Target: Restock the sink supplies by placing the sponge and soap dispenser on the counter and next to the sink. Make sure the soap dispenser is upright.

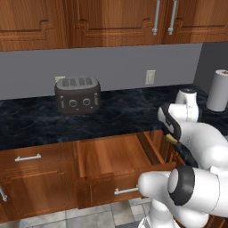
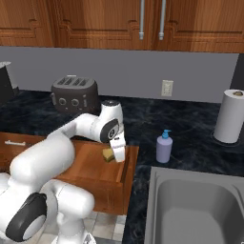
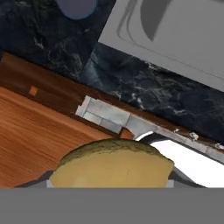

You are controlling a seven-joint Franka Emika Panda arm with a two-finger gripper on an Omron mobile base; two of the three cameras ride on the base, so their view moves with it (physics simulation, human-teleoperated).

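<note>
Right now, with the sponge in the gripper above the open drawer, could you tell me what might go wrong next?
The sponge is pinched at the gripper, low over the open drawer; it may catch the drawer's edge on the way out. The soap dispenser stands upright on the counter between drawer and sink, so a low sweep across might topple it.

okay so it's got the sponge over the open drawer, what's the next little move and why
Probably carry the sponge right, over the drawer wall to the bare counter beside the sink, then lower it. The gripper appears shut on the sponge above the drawer, and the soap dispenser already stands upright on the counter near the sink, so the sponge is what's left.
</note>
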